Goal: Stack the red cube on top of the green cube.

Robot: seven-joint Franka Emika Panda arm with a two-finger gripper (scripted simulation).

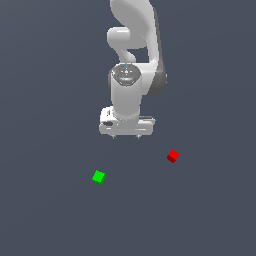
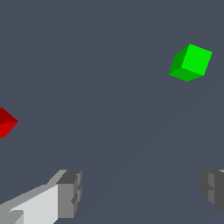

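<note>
The small, plain, bright red cube [image 1: 173, 156] lies alone on the flat dark grey floor [image 1: 45, 215], toward the exterior view's right, and the small, plain, bright green cube [image 1: 99, 177] of the same size lies well apart from it toward that view's left and nearer the camera. Farther back, the white robot gripper [image 1: 126, 136] hangs above the floor, touching neither cube (the wrist view shows its grey fingertips [image 2: 70, 193] spread wide with nothing between them).

Wrist view chops the red cube [image 2: 5, 122] at the edge, and 1 gripper finger [image 2: 215, 188] is cut off too.
</note>
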